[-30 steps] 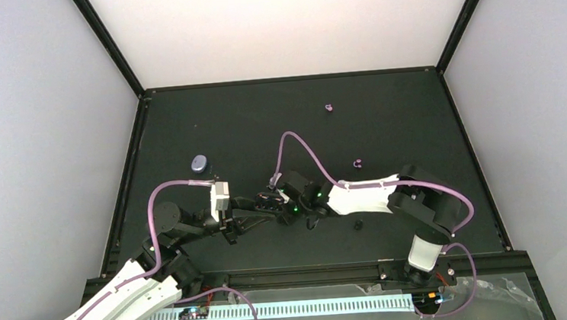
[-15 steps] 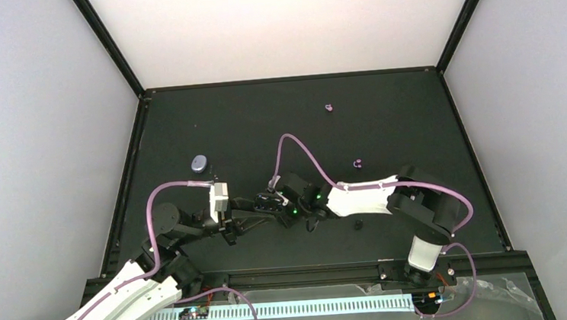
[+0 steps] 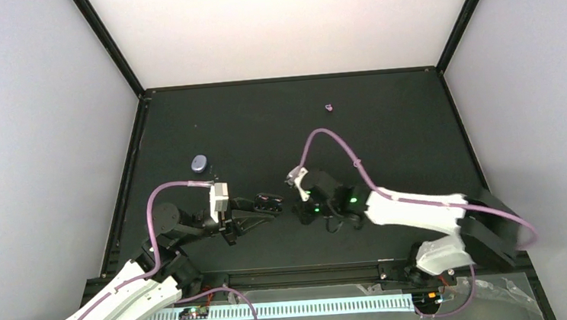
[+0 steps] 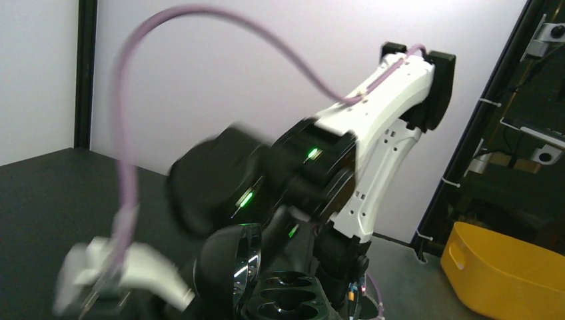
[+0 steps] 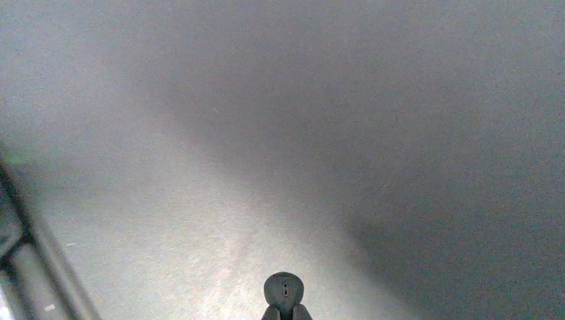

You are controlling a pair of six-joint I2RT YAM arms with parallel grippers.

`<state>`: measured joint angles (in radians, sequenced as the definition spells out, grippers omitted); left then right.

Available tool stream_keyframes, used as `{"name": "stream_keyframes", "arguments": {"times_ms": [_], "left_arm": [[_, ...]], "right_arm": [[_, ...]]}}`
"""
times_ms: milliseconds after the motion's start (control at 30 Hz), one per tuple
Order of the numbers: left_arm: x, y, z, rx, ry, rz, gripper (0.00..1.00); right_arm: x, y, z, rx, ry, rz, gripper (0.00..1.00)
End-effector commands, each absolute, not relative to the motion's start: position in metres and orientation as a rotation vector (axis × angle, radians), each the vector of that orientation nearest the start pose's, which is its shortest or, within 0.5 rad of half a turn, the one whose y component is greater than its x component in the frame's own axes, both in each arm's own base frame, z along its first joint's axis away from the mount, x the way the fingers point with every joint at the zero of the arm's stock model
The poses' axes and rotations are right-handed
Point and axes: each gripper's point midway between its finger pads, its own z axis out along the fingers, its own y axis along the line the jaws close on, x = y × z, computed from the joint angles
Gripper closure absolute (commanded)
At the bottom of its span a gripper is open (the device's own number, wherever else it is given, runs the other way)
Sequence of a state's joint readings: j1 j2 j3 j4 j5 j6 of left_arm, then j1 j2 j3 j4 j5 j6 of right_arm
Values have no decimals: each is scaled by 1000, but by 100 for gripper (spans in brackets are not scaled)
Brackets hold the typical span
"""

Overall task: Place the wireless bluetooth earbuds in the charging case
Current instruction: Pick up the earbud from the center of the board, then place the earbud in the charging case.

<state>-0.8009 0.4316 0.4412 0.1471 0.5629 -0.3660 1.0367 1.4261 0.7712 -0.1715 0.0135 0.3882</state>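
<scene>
- The earbud (image 5: 283,289) I am carrying is pinched at the very tips of my right gripper (image 5: 283,313). The jaws are together on it, and only its rounded head shows above them.
- The charging case (image 3: 270,201) is clamped in my left gripper (image 3: 263,207). It is near the right gripper but apart from it. Its lid (image 4: 232,265) stands open and the sockets (image 4: 286,300) face up. I cannot tell whether the case rests on the table.
- As I judge it, the step in hand is to bring this bud over a socket and seat it.
- To do it well, I should hold the case dead steady and come in from above, not from the side. I should turn the bud to match the socket's outline and lower it slowly. I should part the jaws only once it sits nested.
- My hold is slight and the bud looks slippery, so a brush against the rim or lid could flick it out.
- The bud is smooth, glossy and rounded, with a small mark on its face. It reads grey in my wrist view.
- The case lid is a dark, shiny dome that catches the lights. The sockets are shallow oval recesses.
- The second earbud (image 3: 328,108) looks to be the small black thing at the front of the table, right of centre, now hidden by my right arm.
- The table is dark, matt and finely grained.
- A small grey-blue oval thing (image 3: 199,164) lies near its left edge. I cannot tell what it is.
</scene>
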Motion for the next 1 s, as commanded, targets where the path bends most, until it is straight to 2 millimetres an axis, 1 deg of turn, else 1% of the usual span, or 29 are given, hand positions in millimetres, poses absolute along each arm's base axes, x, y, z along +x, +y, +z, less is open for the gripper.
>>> {"name": "stream_keyframes", "arguments": {"times_ms": [0, 133, 200, 267, 367, 533, 600, 700, 767, 900, 967], "left_arm": [[98, -237, 328, 849, 1309, -1326, 98], [97, -243, 334, 868, 1265, -1356, 98], [95, -248, 337, 889, 1236, -1381, 98], [92, -252, 338, 916, 1213, -1403, 98], [90, -260, 340, 962, 1192, -1420, 98], [87, -270, 344, 1028, 1163, -1427, 98], [86, -273, 344, 1048, 1159, -1434, 98], [84, -280, 342, 1078, 1161, -1443, 98], [82, -283, 341, 1094, 1161, -1445, 98], [79, -288, 339, 1124, 1158, -1463, 98], [78, -289, 339, 1129, 1160, -1467, 98]], "right_arm": [[185, 290, 161, -800, 2199, 624, 99], [156, 257, 216, -880, 2083, 682, 99], [142, 244, 251, -914, 1998, 732, 99], [129, 233, 278, -958, 1928, 757, 99], [116, 219, 308, -1015, 1869, 760, 99], [102, 212, 335, -1135, 1814, 741, 99], [98, 214, 348, -1166, 1775, 755, 99], [93, 220, 362, -1204, 1730, 786, 99], [91, 227, 366, -1233, 1713, 809, 99], [84, 246, 363, -1295, 1692, 843, 99], [78, 254, 365, -1318, 1667, 869, 99]]}}
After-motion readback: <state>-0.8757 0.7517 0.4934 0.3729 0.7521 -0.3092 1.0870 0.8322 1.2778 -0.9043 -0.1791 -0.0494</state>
